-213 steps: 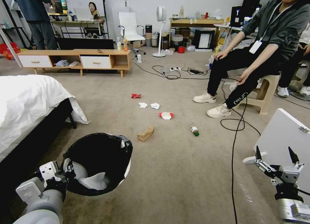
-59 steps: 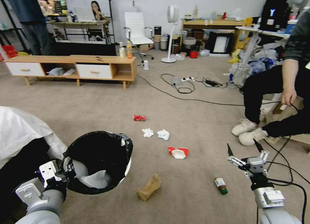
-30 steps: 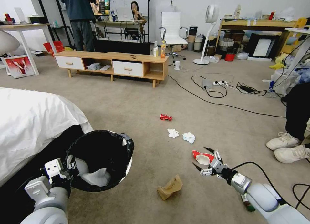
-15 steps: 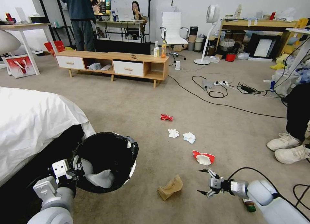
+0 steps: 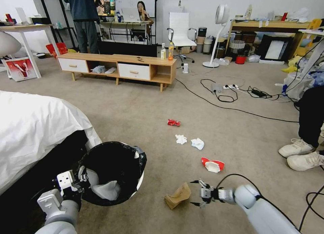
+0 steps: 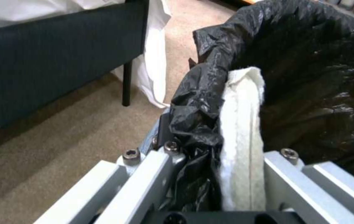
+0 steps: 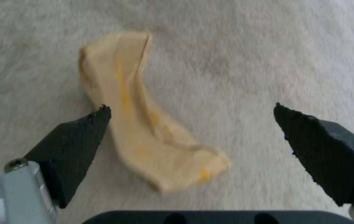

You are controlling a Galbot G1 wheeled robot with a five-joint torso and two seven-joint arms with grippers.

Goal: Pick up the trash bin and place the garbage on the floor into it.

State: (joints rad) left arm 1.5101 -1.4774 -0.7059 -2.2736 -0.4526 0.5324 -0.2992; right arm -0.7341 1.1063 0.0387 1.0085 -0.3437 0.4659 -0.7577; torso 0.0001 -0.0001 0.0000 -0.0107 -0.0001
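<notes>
1. The floor (image 5: 141, 106) is beige-grey short-pile carpet across the room.
2. A crumpled brown paper bag (image 5: 178, 195) lies on it at about 6 o'clock in the head view.
3. A red-white paper cup (image 5: 212, 165) lies on its side at 4 o'clock of centre.
4. Two white tissue wads (image 5: 181, 139) (image 5: 197, 143) rest side by side, near each other.
5. A crushed red can (image 5: 173, 122) lies just beyond them, toward 12 o'clock.
6. Black cables (image 5: 219, 107) trail over the carpet at 2 o'clock.
</notes>
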